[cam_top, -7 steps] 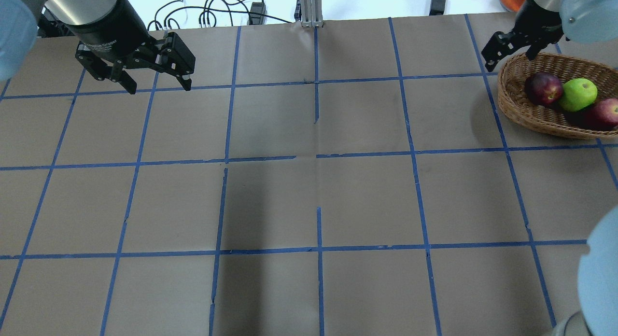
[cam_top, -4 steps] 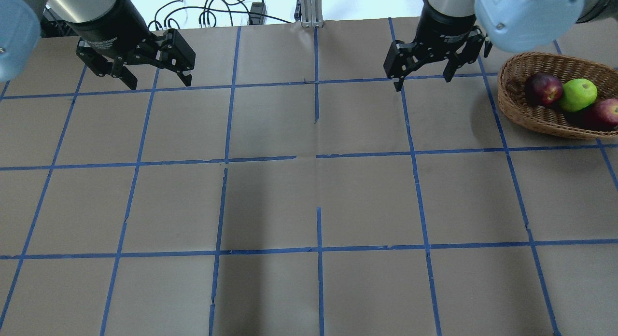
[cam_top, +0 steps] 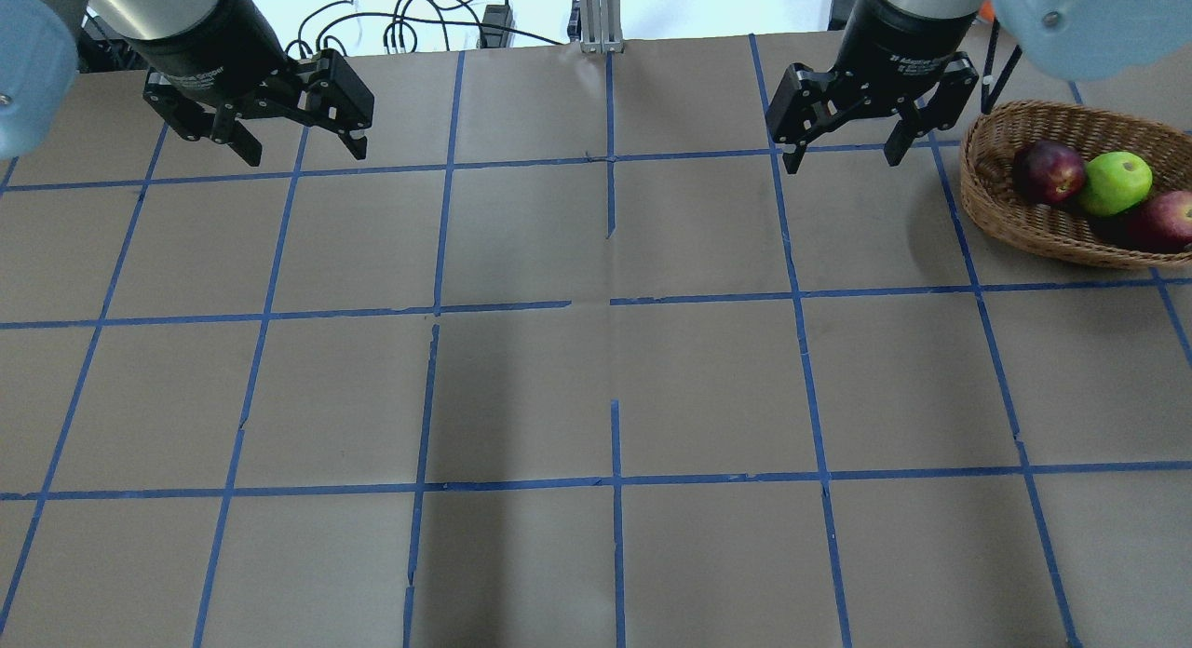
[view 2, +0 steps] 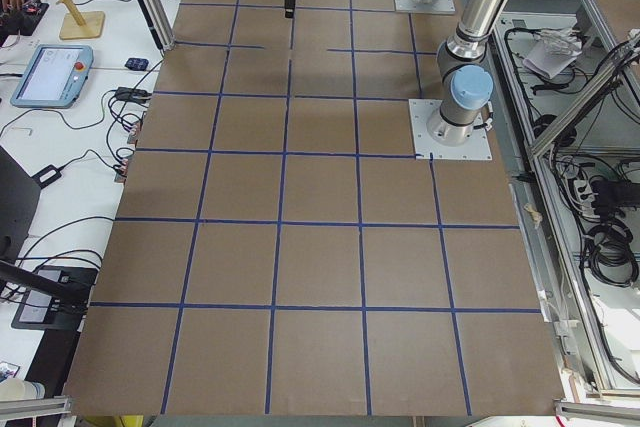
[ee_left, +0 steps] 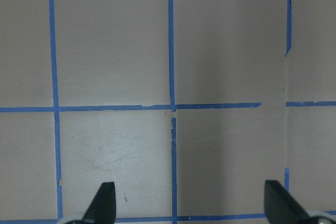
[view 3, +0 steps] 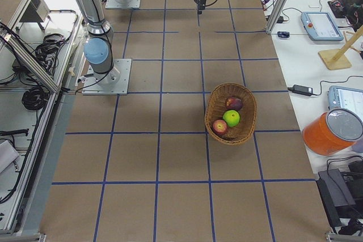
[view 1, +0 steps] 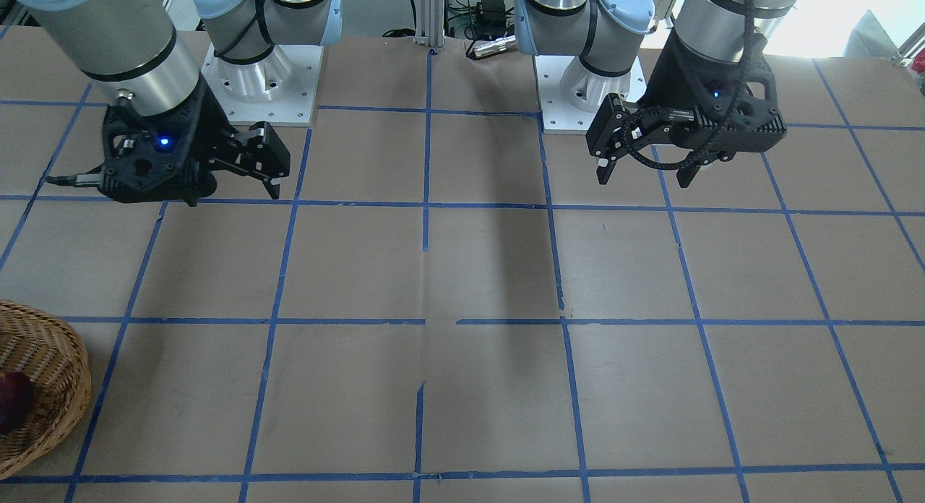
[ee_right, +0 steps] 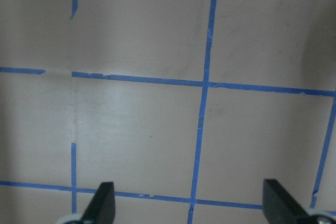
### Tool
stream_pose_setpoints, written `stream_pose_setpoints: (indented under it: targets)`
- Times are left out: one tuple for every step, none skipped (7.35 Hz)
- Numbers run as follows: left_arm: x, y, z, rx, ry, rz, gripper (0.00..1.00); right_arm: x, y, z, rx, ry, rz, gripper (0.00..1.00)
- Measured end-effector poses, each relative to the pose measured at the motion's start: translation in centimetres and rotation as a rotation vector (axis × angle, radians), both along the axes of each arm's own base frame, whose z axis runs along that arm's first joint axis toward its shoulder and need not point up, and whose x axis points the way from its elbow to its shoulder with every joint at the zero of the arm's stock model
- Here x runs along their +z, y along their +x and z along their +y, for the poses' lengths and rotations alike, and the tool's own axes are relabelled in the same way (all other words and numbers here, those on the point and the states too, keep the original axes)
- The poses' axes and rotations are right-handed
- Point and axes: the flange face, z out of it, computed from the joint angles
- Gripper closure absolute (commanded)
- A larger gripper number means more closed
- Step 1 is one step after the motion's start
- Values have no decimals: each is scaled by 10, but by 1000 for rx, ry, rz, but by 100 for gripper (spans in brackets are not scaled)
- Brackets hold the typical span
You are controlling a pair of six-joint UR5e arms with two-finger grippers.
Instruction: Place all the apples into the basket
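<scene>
The brown paper-covered table (cam_top: 521,369) fills most of the room, marked into squares by blue tape (cam_top: 698,299). Two arms reach over its far side: the left arm (view 1: 723,11) and the right arm (view 1: 108,33), each bolted to its own plate.

One wicker basket (cam_top: 987,201) sits at the table's right end, near the far edge. All three apples lie inside it, touching in a row: the maroon apple (cam_top: 1049,170) farthest from the robot, the green apple (cam_top: 1114,182) in the middle and the red apple (cam_top: 1164,218) nearest.

Off the table, on a side bench past the basket, stand one orange tub (view 3: 329,134) with a grey lid and two touchscreen pendants (view 3: 320,25). Cables (cam_top: 410,29) trail along the far edge.

The right gripper (cam_top: 846,159) hangs high above the open table, well away from the basket, fingers spread wide and holding nothing. The left gripper (cam_top: 303,150) hangs well apart over the other end, fingers likewise spread and empty.
</scene>
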Motion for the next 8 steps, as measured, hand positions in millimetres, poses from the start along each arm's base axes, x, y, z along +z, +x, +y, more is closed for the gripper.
stream_pose_setpoints:
  targets:
    - [0,0,1,0,1,0,0,-6,-9,-8,-14,10,19,0]
    - [0,0,1,0,5,0,0,-9,-12,-10,-19,16,29,0]
    - [0,0,2,0,11,-1,0,-8,-12,-9,-21,18,33,0]
    - [-2,1,3,1,19,-8,0,-8,-12,-9,-21,20,35,0]
    - [-3,2,4,2,26,-21,0,-9,-13,-9,-20,22,35,0]
    - [-4,2,4,3,30,-25,0,-9,-13,-9,-18,23,35,0]
    - [-5,2,5,4,33,-24,0,-8,-13,-9,-14,22,35,0]
    - [-6,1,5,6,36,-20,0,-8,-14,-8,-10,21,35,0]
